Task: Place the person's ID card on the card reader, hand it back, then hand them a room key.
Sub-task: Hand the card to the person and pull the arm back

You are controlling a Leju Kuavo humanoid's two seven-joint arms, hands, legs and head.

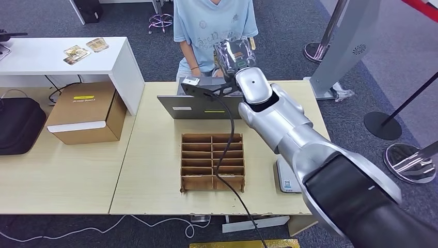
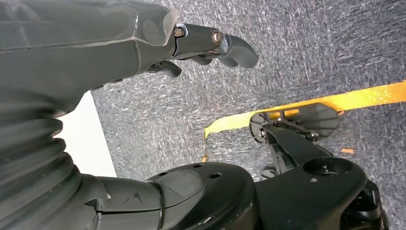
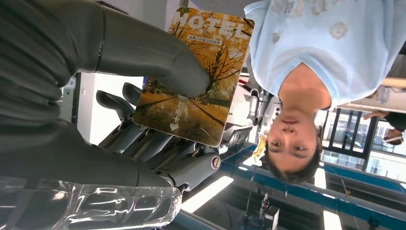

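My right hand (image 1: 235, 54) reaches out over the far edge of the table toward a person in a light blue shirt (image 1: 214, 26). It holds a room key card (image 3: 196, 76) printed with an autumn tree scene and the word HOTEL. The card is pinched between the thumb (image 3: 143, 48) and the darker fingers (image 3: 139, 139), and its printed face is turned away from the person (image 3: 325, 43). The same card shows as an orange patch (image 1: 239, 53) in the head view. A flat white card reader (image 1: 285, 178) lies on the table beside my right arm. My left hand (image 2: 206, 45) hangs over the carpet, holding nothing, with its fingers loosely extended.
A wooden divider tray (image 1: 212, 161) sits mid-table, with a black cable (image 1: 227, 134) running across it. A grey laptop-like device (image 1: 201, 106) stands behind the tray. A cardboard box (image 1: 85, 111) and a black bag (image 1: 18, 124) are on the left. Stanchion bases (image 1: 382, 125) stand on the right.
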